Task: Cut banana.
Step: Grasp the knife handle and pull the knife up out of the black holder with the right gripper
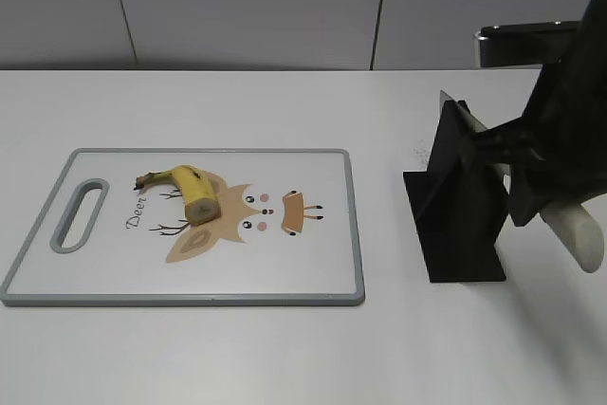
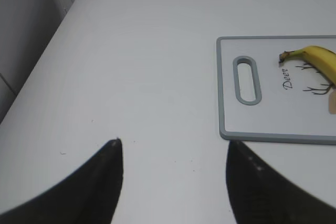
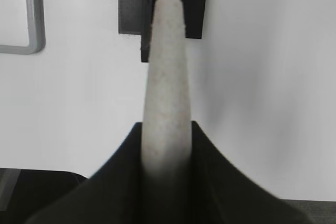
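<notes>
A partly cut banana (image 1: 190,193) lies on the left part of the white, grey-rimmed cutting board (image 1: 313,277), with its cut end facing the front. It also shows in the left wrist view (image 2: 321,59) on the board (image 2: 273,121). My right gripper (image 1: 533,189) (image 3: 167,127) is shut on the pale handle of a knife (image 3: 167,72) (image 1: 580,236). The knife's blade (image 1: 467,117) sits at the black knife stand (image 1: 455,215). My left gripper (image 2: 173,153) is open and empty over bare table, left of the board's handle end. It is out of the exterior view.
The black stand (image 3: 131,3) is on the white table, right of the board. The board has a slot handle (image 1: 81,215) at its left end and a deer drawing. A grey wall runs behind the table. The table's left edge (image 2: 37,66) is near my left gripper.
</notes>
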